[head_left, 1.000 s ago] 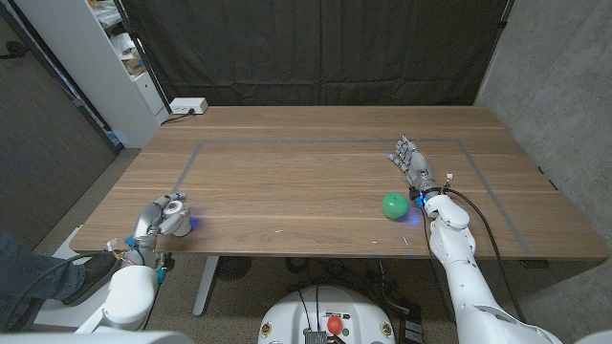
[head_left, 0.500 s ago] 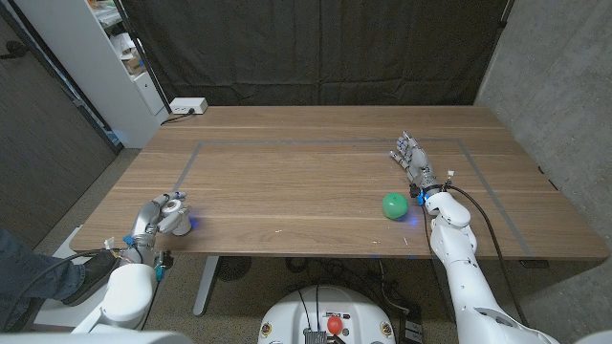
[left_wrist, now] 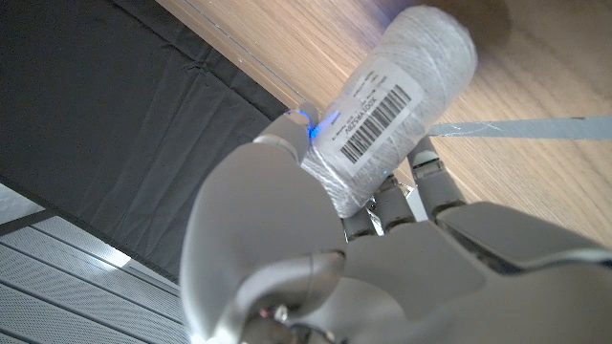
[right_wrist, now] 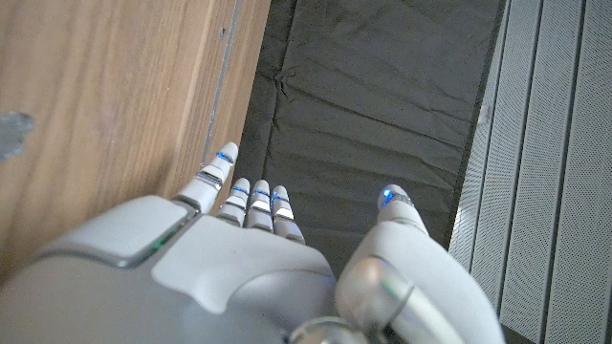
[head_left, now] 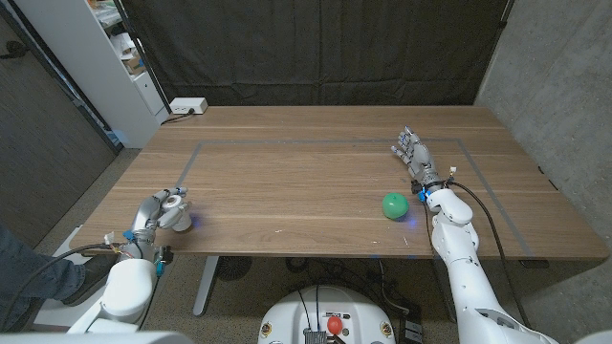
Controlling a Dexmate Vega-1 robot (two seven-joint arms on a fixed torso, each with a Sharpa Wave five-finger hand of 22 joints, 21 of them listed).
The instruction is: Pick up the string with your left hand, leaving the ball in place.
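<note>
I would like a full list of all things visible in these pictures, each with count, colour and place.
spool of string: one, white with a barcode label, in the left hand near the table's left front corner
ball: one, green, on the table's right half, beside the right wrist
table: one, brown wood with a grey taped rectangle
power strip: one, white, far left table corner
curtain: one, black, behind the table
shelf: one, white, far left
left hand: one, grey, grips the spool
right hand: one, grey, fingers apart, holds nothing
</note>
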